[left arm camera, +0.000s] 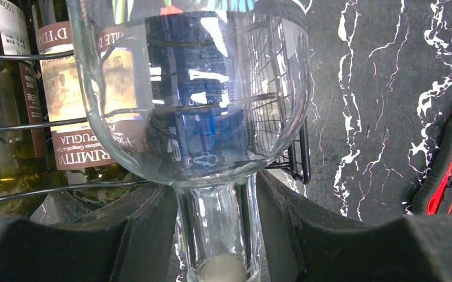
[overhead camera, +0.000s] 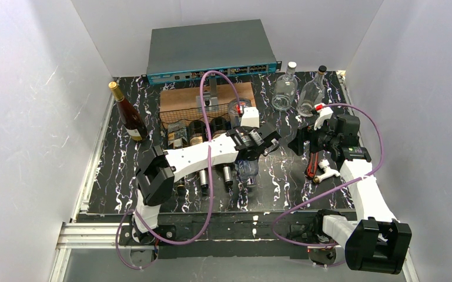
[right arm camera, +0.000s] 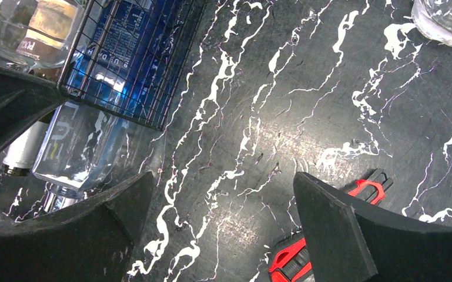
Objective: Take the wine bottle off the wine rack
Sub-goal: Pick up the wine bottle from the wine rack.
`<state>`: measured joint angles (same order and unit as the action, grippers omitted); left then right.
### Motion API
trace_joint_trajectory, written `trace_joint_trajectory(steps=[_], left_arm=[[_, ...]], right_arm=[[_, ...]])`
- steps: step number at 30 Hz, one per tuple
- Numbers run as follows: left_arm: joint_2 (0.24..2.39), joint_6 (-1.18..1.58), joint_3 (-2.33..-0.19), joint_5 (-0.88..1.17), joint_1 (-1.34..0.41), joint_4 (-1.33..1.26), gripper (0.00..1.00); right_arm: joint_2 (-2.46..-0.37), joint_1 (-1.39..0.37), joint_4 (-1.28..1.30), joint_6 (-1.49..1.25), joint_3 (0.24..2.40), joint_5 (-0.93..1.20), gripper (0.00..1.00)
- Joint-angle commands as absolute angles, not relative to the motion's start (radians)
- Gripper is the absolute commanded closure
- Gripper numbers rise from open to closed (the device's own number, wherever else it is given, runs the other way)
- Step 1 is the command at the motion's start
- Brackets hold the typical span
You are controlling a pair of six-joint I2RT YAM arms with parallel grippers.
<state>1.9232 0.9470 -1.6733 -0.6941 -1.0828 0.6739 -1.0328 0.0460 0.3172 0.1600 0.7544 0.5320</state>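
Observation:
The black wire wine rack [overhead camera: 179, 114] holds several bottles lying with their necks toward me. At its right end lies a clear glass wine bottle [left arm camera: 188, 88], and the neck of another, corked and held up over the rack, runs between my left fingers. My left gripper [left arm camera: 217, 183] is shut on that neck, with a black pad pressed against each side. From above, this gripper [overhead camera: 257, 147] sits over the rack's right front corner, and the lying clear bottle [overhead camera: 247, 169] shows just below it. My right gripper [right arm camera: 222, 176] hangs open over bare marbled tabletop to the right of the rack [right arm camera: 135, 70], holding nothing.
Dark labelled bottles [overhead camera: 197, 132] fill the rack's other cradles. A red and black tool [overhead camera: 313, 169] lies under my right gripper. An amber bottle [overhead camera: 130, 114] stands at the left and two clear bottles [overhead camera: 285, 88] at the back right. A wooden board [overhead camera: 211, 94] and a grey box [overhead camera: 211, 50] lie behind.

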Motion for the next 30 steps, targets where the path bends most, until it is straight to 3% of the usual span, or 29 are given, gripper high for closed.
trace_joint_trajectory(steps=[1,10,13,17,19,30], left_arm=[[1.917,0.962,-1.654,-0.740,-1.079,0.670,0.52],[1.910,0.953,-1.653,-0.741,-1.077,0.657,0.59],[1.904,0.949,-1.651,-0.736,-1.077,0.654,0.69],[1.883,0.921,-1.648,-0.718,-1.077,0.646,0.94],[1.858,0.901,-1.642,-0.715,-1.078,0.638,1.00],[1.712,0.699,-1.567,-0.760,-1.109,0.526,1.00]], right_arm=[[-1.011,0.054,0.282,0.156,0.762,0.529,0.02],[-1.011,0.053,0.282,0.156,0.762,0.525,0.02],[-1.009,0.053,0.282,0.158,0.764,0.522,0.02],[-1.009,0.055,0.282,0.158,0.764,0.519,0.02],[-1.009,0.055,0.282,0.159,0.764,0.517,0.02],[-1.009,0.055,0.282,0.159,0.764,0.512,0.02]])
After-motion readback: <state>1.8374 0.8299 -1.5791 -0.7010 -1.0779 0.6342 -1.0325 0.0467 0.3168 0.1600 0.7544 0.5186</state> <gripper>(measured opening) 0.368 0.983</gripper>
